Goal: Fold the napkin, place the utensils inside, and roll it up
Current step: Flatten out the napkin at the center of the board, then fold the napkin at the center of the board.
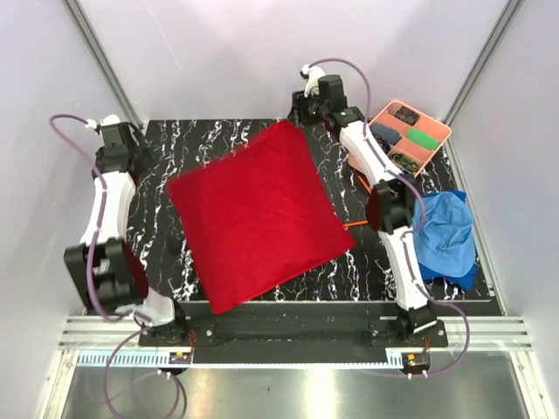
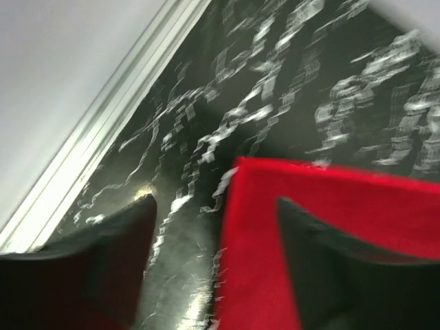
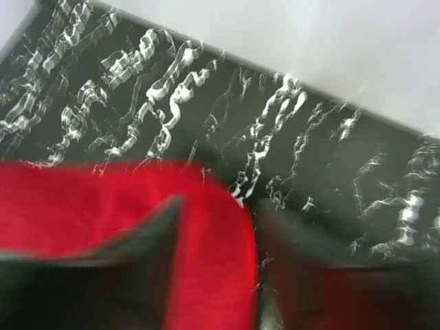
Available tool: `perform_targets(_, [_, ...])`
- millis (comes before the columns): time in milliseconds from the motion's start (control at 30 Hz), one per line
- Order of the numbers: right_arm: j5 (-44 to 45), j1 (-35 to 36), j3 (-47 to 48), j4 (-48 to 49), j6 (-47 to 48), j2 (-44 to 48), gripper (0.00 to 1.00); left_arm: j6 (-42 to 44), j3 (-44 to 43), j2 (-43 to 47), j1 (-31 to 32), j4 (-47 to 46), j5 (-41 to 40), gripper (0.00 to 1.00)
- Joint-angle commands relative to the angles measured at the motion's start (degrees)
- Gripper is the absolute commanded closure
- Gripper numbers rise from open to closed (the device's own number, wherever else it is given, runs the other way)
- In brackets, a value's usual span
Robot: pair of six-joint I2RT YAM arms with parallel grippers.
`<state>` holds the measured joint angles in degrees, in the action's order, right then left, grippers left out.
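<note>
The red napkin [image 1: 258,214] is spread out as a tilted square, its far edge still in the air above the black marble table [image 1: 175,140]. My left gripper [image 1: 142,164] is open at the napkin's left corner. In the left wrist view [image 2: 214,203] one finger is over the cloth [image 2: 357,192] and the other over bare table. My right gripper [image 1: 302,110] is open at the napkin's far corner. In the right wrist view [image 3: 220,206] that corner [image 3: 69,199] lies between the fingers. Thin orange utensils [image 1: 349,225] peek out by the napkin's right edge, mostly hidden by the right arm.
A pink tray [image 1: 441,131] with dark and green items stands at the back right. A blue cloth [image 1: 445,231] lies right of the right arm. Grey walls close in at the back and sides. Both wrist views are motion-blurred.
</note>
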<state>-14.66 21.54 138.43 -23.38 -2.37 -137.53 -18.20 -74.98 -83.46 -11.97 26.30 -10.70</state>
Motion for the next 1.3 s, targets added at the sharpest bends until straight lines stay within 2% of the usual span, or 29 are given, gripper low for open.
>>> perform_targets(0, [-5.9,-0.53,19.31,-7.9,-2.98,-9.85,0.24,0.18,-5.79,-0.39,-1.66,0.59,2.78,0.12])
perform_targets(67, [-7.66,-0.45,18.03,-8.61,-3.6,-8.64,0.09,0.18,-4.92,1.45,-1.66,0.59,3.22,0.03])
perform_targets(133, [-7.84,-0.45,11.21,-8.27,-3.17,-5.65,0.06,0.79,-4.12,2.77,-1.66,0.59,5.5,0.01])
perform_targets(300, [-4.95,-0.45,-6.21,-8.09,-2.37,9.28,0.06,2.37,1.49,9.36,2.55,1.12,8.49,0.01])
perform_targets(333, [-4.25,-0.45,-12.86,-8.0,-2.46,11.74,0.06,2.29,2.63,10.41,3.52,1.2,9.28,0.01])
perform_targets(400, [-1.27,-0.45,-20.44,-7.57,-3.43,19.82,0.06,2.29,5.8,13.66,6.77,1.29,10.35,0.01])
perform_targets(433, [-0.12,-0.45,-28.4,-6.78,-3.78,22.72,0.06,2.46,6.94,14.98,8.0,1.55,10.43,0.01])
perform_targets(467, [1.63,-0.53,-32.66,-6.34,-4.48,28.41,0.06,2.81,8.95,17.26,10.27,1.64,10.35,0.01])
perform_targets(567, [4.71,-1.41,-48.04,-5.45,-7.63,38.78,0.08,3.52,13.0,21.57,11.79,1.56,10.35,0.01])
perform_targets(733, [7.01,-5.45,-69.82,-6.5,-14.05,50.77,0.19,3.43,17.93,24.83,11.62,0.07,13.34,0.01])
perform_targets(833, [6.22,-8.7,-78.45,-7.73,-17.22,56.05,0.27,3.78,18.47,25.36,11.62,0.32,13.95,0.01])
perform_targets(967, [6.75,-12.13,-84.46,-9.32,-18.9,57.91,0.44,4.13,17.85,24.58,11.62,0.68,14.13,0.01])
perform_targets(1033, [5.52,-14.32,-85.87,-10.11,-19.07,56.86,0.44,4.22,18.03,24.31,11.53,1.03,14.13,0.01])
perform_targets(1133, [5.51,-15.12,-86.05,-10.64,-19.34,55.28,0.5,4.4,17.85,24.31,12.92,1.29,13.51,0.01])
perform_targets(1200, [5.25,-15.21,-85.87,-10.99,-19.25,54.48,0.58,4.48,17.85,24.14,12.93,1.29,13.25,0.01])
perform_targets(1267, [5.51,-15.21,-86.22,-11.86,-19.34,53.78,0.59,4.57,17.85,24.13,13.11,1.38,12.99,0.01])
